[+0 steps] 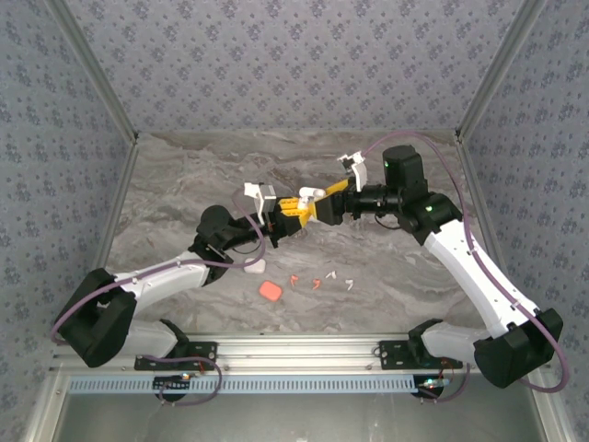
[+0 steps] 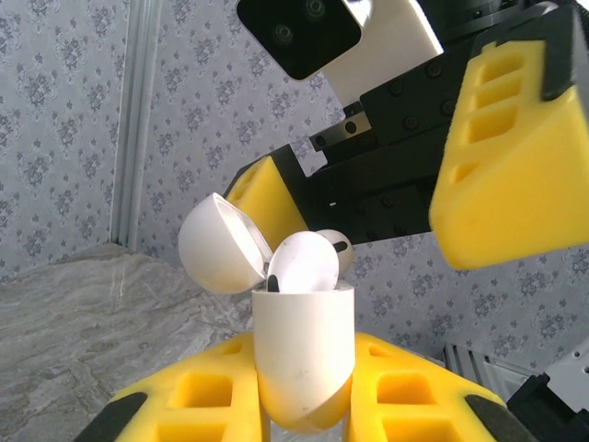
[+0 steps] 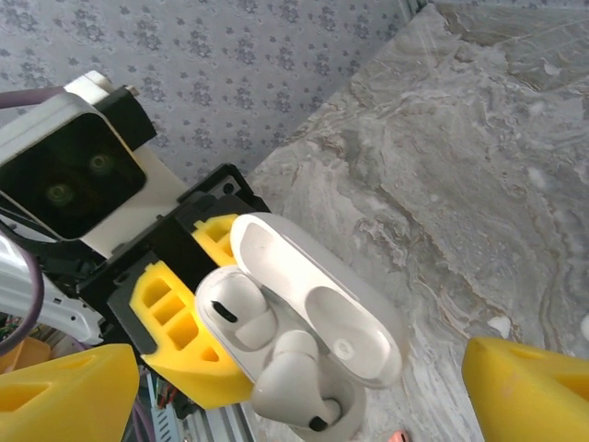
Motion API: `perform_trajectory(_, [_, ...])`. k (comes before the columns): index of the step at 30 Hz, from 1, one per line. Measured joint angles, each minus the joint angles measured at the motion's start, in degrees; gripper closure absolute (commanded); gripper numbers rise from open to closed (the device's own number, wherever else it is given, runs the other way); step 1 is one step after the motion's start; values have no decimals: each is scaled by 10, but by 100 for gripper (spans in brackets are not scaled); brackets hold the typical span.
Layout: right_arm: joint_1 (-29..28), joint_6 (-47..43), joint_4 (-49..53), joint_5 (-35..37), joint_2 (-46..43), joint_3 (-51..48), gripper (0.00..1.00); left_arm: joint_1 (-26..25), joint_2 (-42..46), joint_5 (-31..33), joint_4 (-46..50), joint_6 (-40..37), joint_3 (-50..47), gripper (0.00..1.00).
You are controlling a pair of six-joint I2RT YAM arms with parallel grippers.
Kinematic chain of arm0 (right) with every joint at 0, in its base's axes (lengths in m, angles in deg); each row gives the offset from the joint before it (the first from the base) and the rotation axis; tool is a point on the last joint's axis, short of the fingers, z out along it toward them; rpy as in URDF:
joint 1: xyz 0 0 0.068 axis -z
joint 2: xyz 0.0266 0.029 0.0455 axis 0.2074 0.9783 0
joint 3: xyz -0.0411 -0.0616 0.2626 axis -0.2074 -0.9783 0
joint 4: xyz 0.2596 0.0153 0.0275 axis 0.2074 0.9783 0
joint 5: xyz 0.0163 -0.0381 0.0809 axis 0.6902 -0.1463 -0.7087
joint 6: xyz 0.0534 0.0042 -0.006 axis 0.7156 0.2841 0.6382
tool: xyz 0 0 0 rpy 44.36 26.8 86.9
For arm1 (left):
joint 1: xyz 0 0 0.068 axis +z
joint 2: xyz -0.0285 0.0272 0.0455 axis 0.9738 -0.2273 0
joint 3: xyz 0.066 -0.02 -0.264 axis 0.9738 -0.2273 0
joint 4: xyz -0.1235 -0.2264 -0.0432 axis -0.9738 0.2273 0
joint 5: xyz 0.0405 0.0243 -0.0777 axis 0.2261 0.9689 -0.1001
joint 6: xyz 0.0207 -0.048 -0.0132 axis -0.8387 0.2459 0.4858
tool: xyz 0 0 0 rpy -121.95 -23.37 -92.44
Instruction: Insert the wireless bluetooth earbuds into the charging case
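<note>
Two earbuds (image 3: 237,311) sit at the mouth of the white charging case (image 2: 304,354), its lid swung open; we cannot tell whether both are fully seated. The left tool (image 2: 304,405) is clenched on the case, above the table (image 1: 184,184). The right tool (image 3: 294,391) faces it, fingers spread wide, grasping nothing. Other earbuds (image 1: 351,284) lie loose on the table beside an orange-red case (image 1: 270,291).

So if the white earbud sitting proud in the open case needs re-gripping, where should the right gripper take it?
Take the earbud by its rounded head, which stands above the charging case rim; the stem is hidden inside. Probably come from the open end, along the case's axis, clear of the lid tilted back.
</note>
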Motion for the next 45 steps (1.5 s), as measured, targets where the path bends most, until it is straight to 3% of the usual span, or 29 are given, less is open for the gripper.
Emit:
perform_trajectory(4, [7, 0, 1, 0, 0, 0, 10, 0, 0, 0, 0, 0, 0, 100])
perform_trajectory(13, [24, 2, 2, 0, -3, 0, 23, 0, 0, 4, 0, 0, 0, 100])
perform_trajectory(27, [28, 2, 7, 1, -2, 0, 31, 0, 4, 4, 1, 0, 0, 100])
perform_trajectory(45, [35, 3, 11, 6, 1, 0, 32, 0, 4, 4, 4, 0, 0, 100])
